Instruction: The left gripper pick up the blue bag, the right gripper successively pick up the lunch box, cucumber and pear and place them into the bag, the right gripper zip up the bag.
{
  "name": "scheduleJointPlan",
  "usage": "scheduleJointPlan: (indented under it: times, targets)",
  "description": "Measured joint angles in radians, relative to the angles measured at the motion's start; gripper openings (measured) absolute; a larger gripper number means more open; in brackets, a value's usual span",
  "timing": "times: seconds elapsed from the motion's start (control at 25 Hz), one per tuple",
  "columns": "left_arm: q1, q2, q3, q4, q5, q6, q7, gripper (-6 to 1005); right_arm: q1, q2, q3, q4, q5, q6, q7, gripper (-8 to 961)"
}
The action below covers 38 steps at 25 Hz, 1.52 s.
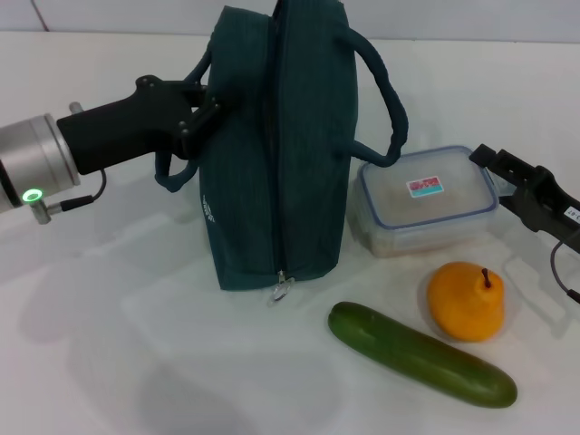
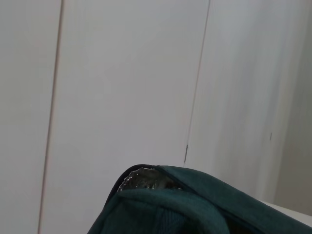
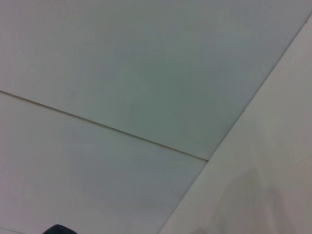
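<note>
Gripping the blue bag (image 1: 276, 154) by the fabric of its side, the left gripper (image 1: 201, 116) is holding it upright; the right gripper (image 1: 507, 172) is at the lunch box's side, its grip unclear.

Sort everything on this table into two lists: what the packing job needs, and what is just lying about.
Needed for the job:
blue bag, upright, left hand at its side
lunch box, right hand at its side
pear
cucumber

Just lying about:
nothing; only the white table under it all.
</note>
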Motion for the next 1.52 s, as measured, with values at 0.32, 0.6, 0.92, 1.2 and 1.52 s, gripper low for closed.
scheduleJointPlan:
  times: [0.32,0.6,0.92,1.2,1.52]
  targets:
    - [0.005,0.000,0.000,-0.001,0.000,-0.016,0.000,40,0.004,0.000,0.005,0.000,0.001,-0.029,-0.046,357]
    - [0.005,0.000,-0.002,-0.003,0.000,-0.026,0.000,40,0.005,0.000,0.006,-0.001,0.004,-0.024,-0.062,157]
    - [-0.004,0.004,0.003,0.006,-0.004,-0.023,-0.039,40,0.000,0.001,0.004,-0.020,-0.001,-0.029,-0.171,95]
    - [-0.009,0.020,0.009,0.095,0.051,0.012,-0.235,40,-0.029,0.001,-0.003,-0.126,0.000,-0.094,-0.278,96]
    - [-0.019,0.065,0.098,0.150,0.100,0.053,-0.463,40,-0.059,-0.007,0.007,-0.205,0.010,-0.218,-0.368,96]
